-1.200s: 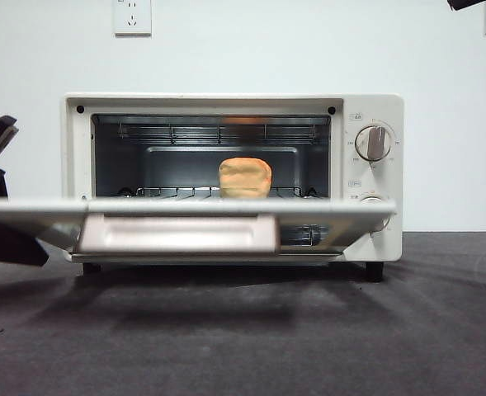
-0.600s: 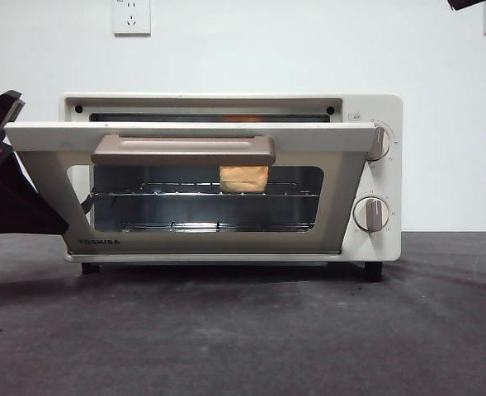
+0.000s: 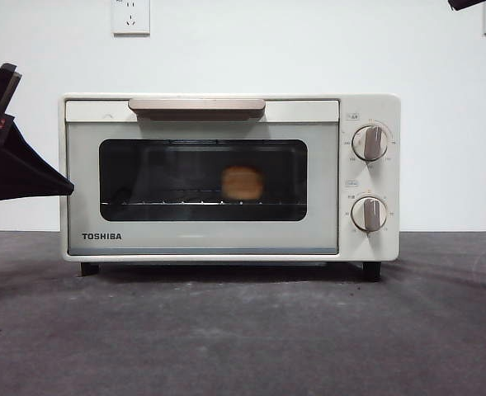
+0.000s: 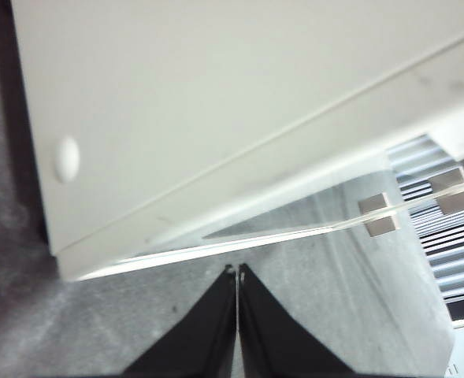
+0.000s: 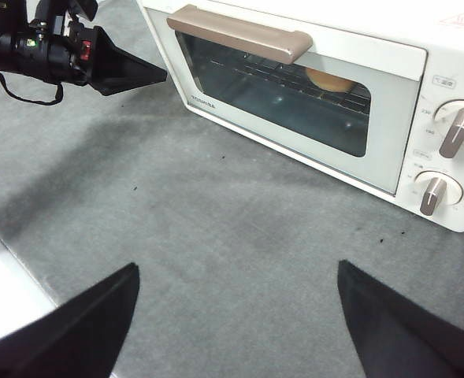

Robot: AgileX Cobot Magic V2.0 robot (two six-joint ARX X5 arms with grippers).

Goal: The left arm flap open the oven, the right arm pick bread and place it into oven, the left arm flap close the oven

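Oven (image 3: 201,177): door shut, standing on dark table (image 3: 243,330); my left gripper (image 4: 237,272), jaws pressed together, empty, tip just beside its left front corner; my right gripper (image 5: 235,272), jaws spread wide, empty, well apart; bread (image 3: 243,182) inside on rack, behind glass

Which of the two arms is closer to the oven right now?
The left. Its tool sits right beside the oven at its side wall, jaws shut. The right tool hangs farther back over the table, jaws open.
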